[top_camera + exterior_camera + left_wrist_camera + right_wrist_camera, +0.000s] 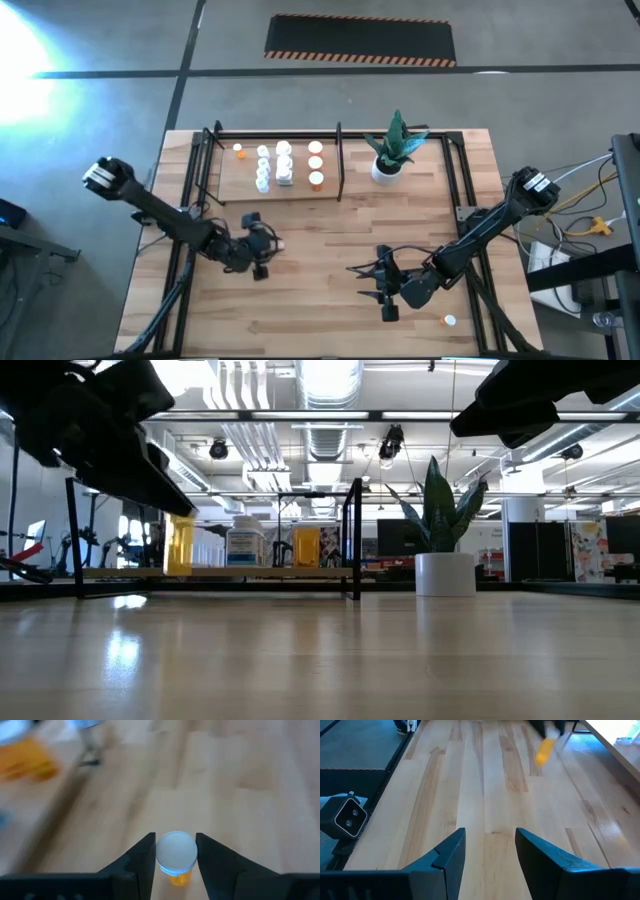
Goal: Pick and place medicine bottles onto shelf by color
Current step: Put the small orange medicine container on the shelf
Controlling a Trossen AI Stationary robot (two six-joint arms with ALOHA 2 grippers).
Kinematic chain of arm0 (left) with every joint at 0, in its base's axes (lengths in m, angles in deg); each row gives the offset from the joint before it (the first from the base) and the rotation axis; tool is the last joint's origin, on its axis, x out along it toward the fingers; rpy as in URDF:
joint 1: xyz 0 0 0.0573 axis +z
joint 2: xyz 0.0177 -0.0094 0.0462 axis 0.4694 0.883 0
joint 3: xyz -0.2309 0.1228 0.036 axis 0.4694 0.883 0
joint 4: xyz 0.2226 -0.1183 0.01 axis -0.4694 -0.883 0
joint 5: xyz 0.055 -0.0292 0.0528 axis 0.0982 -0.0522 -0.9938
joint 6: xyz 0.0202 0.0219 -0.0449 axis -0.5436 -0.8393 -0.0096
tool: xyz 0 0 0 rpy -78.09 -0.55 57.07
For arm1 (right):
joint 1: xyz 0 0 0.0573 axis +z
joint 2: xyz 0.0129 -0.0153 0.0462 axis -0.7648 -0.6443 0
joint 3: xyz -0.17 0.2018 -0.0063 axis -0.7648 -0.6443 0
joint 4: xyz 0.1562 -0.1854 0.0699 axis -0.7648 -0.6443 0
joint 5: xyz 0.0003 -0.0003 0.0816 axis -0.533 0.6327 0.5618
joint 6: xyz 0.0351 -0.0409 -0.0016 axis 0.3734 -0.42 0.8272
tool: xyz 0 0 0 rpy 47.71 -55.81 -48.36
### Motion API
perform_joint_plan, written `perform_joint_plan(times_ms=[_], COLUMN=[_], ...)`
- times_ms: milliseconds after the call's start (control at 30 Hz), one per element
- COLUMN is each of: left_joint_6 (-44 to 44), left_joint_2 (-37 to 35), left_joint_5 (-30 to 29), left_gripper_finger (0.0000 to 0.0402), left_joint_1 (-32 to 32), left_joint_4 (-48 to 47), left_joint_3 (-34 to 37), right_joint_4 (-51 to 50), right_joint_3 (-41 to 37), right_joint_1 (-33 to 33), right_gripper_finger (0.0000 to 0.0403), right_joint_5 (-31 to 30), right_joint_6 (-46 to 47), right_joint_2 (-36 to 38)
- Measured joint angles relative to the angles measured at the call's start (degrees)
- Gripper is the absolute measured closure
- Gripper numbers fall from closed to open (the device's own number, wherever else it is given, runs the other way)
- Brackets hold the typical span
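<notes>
My left gripper (pixel 270 245) hangs over the table's left middle, shut on an orange medicine bottle with a white cap (pixel 176 852). The right wrist view shows this bottle (pixel 544 750) too. My right gripper (pixel 366 282) hovers open over bare wood (pixel 490 850) at the near right and touches nothing. The shelf (pixel 300 192) lies at the far side. White bottles (pixel 284 165) and orange bottles (pixel 315 162) stand on it, left of the divider bar (pixel 339 160). One more orange bottle (pixel 449 321) rests on the table near my right arm. My left gripper pinches the bottle's white cap (pixel 187 851) between its two fingers (pixel 142 857), one on each side of the cap. The orange body (pixel 179 879) reaches away below the cap. The bottle is lifted clear of the table and hangs tilted below the fingers.
A white pot with a green plant (pixel 390 150) stands on the table right of the divider. Black frame tubes (pixel 205 165) run along the shelf's edges. Bare wood lies between the two grippers and the shelf's front edge (pixel 220 573).
</notes>
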Motion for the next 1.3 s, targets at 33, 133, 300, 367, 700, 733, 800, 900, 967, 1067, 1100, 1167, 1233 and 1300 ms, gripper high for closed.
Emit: perform_joint_plan(times_ms=[33,133,300,367,700,733,800,900,967,1067,1100,1167,1233,1300], left_joint_6=[1.52,7.93,19.75,22.66,21.58,20.66,17.89,14.99,12.83,10.8,10.64,10.62,10.59,10.64], left_joint_2=[-2.09,-8.22,-17.87,-21.2,-26.3,-25.68,-23.95,-20.9,-18.7,-15.68,-14.72,-12.85,-11.13,-9.41], left_joint_5=[-1.46,-7.74,-19.14,-23.59,-23.61,-22.12,-18.99,-15.77,-15.71,-15.76,-15.76,-15.75,-15.87,-16.22], left_gripper_finger=[0.0284,0.0284,0.0284,0.0284,0.0307,0.0307,0.0305,0.0303,0.0303,0.0303,0.0303,0.0303,0.0302,0.0302], left_joint_1=[0.0,0.03,1.39,3.02,24.96,27.51,32.51,38.69,41.53,44.29,44.89,45.79,46.41,46.68], left_joint_4=[-4.06,-19.12,-39.33,-42.17,-42.68,-42.35,-40.48,-37.72,-35.5,-31.95,-31.22,-29.97,-29.19,-28.72], left_joint_3=[-0.36,-2.25,-5.8,-6.18,-4.19,-4.03,-3.77,-3.63,-3.63,-3.63,-3.63,-3.61,-3.59,-3.59], right_joint_4=[-0.03,-0.01,-0.01,-0.02,0.09,0.11,0.13,0.16,0.15,0.04,0.02,0.02,0.02,0.02], right_joint_3=[0.0,0.0,0.0,0.0,0.0,0.0,0.0,0.0,0.0,0.0,0.0,0.0,0.0,0.0], right_joint_1=[0.0,0.0,0.0,0.0,0.0,0.0,0.0,0.0,0.0,0.0,0.0,0.0,0.0,0.0], right_gripper_finger=[0.0241,0.0241,0.0241,0.0241,0.0241,0.0241,0.0241,0.0241,0.0241,0.0241,0.0241,0.0241,0.0241,0.0241], right_joint_5=[0.0,0.0,0.0,0.0,-0.02,-0.02,0.0,-0.02,-0.01,-0.02,-0.01,-0.02,-0.02,-0.01], right_joint_6=[0.01,-0.04,-0.15,-0.17,-0.17,-0.17,-0.2,-0.55,-0.57,-0.57,-0.56,-0.55,-0.57,-0.57], right_joint_2=[0.0,0.0,0.0,0.0,0.0,0.0,0.0,0.0,0.0,0.0,0.0,0.0,0.0,0.0])
